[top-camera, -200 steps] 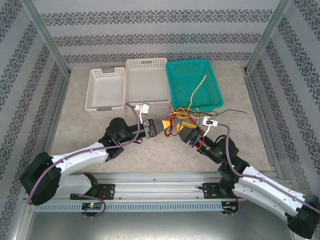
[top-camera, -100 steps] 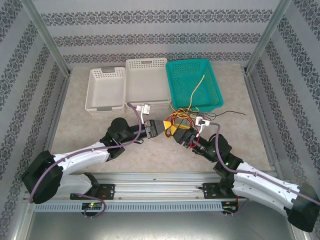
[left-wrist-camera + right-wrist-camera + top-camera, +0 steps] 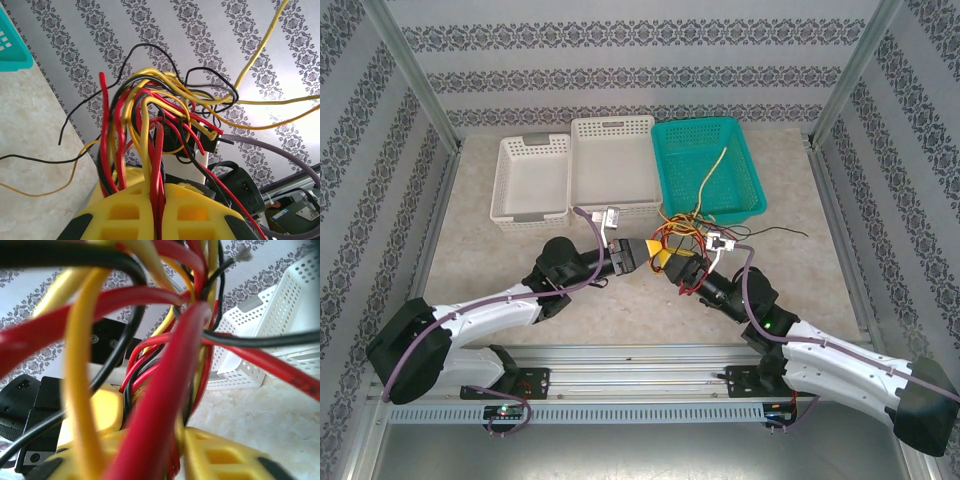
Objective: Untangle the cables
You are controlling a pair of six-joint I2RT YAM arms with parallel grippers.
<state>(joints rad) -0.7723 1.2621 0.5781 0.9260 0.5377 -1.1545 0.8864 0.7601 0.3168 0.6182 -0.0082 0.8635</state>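
A: Thin red, yellow and black cables (image 3: 682, 236) bunch over the tabletop (image 3: 520, 270), near the teal plastic basket (image 3: 751, 165), clamped in the left pincer (image 3: 158, 200).

B: Right pincer (image 3: 155, 440) narrow among them; grip unclear. Pulling several strands could tighten the knot.

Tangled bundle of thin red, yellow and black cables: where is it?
Top external view: the cable bundle sits mid-table between the left gripper and right gripper, in front of the teal plastic basket.
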